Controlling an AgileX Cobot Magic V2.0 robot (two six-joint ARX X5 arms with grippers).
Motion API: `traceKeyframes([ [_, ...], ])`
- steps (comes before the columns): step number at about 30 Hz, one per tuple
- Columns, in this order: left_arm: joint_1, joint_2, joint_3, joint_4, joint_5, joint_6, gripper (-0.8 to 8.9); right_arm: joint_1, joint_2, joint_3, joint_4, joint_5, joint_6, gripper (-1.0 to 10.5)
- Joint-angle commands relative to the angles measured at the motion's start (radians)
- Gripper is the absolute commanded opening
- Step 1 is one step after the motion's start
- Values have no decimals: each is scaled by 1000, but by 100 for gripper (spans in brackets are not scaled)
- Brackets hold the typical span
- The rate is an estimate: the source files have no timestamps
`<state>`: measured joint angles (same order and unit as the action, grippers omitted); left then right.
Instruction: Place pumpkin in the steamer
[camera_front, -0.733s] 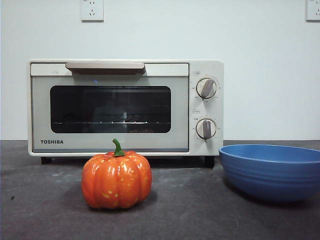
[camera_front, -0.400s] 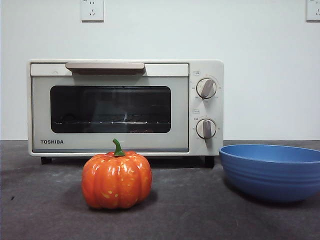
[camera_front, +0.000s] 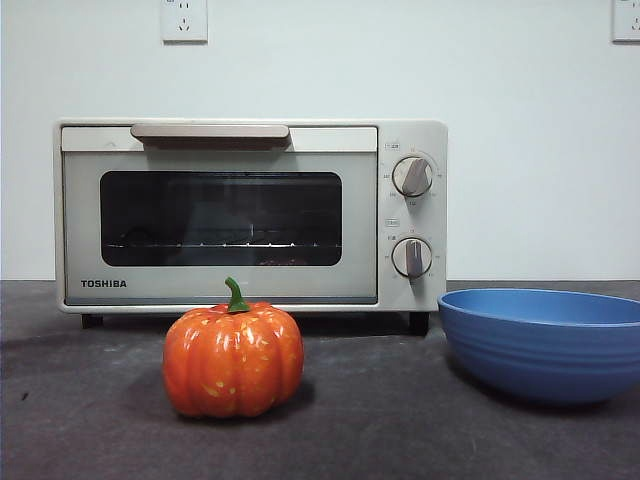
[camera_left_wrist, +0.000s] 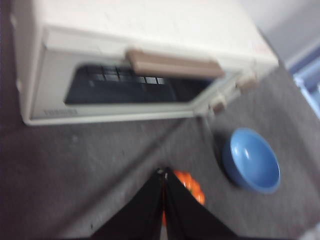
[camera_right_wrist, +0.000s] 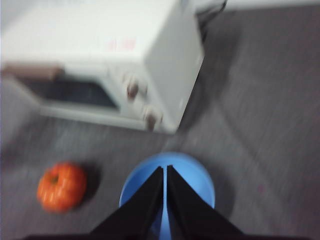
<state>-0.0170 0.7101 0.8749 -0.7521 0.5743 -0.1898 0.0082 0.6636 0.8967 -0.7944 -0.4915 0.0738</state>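
Nothing on the table has shifted since the earlier frames. The steamer (camera_front: 250, 215), door closed, fills the frame's middle; the blue bowl (camera_front: 545, 340) sits lower right; the pumpkin (camera_front: 233, 358) stands lower centre, untouched. Left gripper (camera_left_wrist: 164, 181) and right gripper (camera_right_wrist: 164, 172) hover clenched, empty. Opening the door likely comes first.

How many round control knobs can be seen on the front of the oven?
2. The upper knob and the lower knob sit one above the other on the oven, right of its closed door.
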Motion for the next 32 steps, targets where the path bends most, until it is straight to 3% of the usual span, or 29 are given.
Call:
traceKeyframes([
  [1,-18,8,33,-47,6,87,11,30,18,20,-73,-5,-60,7],
  [14,-36,6,33,-90,5,125,11,94,28,20,-127,-6,-87,10],
  [16,-36,6,33,-90,5,125,11,94,28,20,-127,-6,-84,72],
  [21,-36,6,33,-88,5,125,11,94,28,20,-124,-6,-64,427],
  [32,-36,6,33,-82,5,125,11,161,45,32,-66,-63,-18,430],
])
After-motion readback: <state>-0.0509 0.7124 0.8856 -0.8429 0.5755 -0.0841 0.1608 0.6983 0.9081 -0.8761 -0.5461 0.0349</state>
